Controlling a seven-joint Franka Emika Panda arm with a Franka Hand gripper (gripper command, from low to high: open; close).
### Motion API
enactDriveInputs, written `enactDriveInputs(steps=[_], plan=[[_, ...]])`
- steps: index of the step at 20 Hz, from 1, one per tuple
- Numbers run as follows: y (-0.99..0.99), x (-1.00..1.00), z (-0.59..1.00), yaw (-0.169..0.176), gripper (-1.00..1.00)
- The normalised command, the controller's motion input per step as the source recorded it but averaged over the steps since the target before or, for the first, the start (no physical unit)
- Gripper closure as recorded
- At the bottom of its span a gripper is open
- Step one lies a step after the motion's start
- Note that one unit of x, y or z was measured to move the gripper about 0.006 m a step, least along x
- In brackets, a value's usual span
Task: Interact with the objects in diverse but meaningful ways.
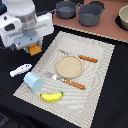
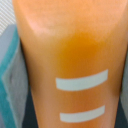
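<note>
So the claw (image 1: 33, 48) is clamped on the orange block (image 1: 35, 49), hanging off the mat's far corner at the exterior view's left, with the white fish (image 1: 20, 69) and blue cup (image 1: 33, 81) lying nearer the camera on the worktop.

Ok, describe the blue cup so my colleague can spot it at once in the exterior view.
Find the woven beige placemat in the middle of the dark table. At its near corner on the exterior view's left lies the pale blue cup, tipped on its side. A yellow banana lies beside it; a white fish lies off the mat.
</note>
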Motion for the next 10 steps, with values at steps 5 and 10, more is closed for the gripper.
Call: enactDriveInputs(steps=[5, 10], plan=[[-0.19, 0.99, 0.74, -0.049, 1.0], [-0.18, 1.0, 0.64, -0.027, 1.0]])
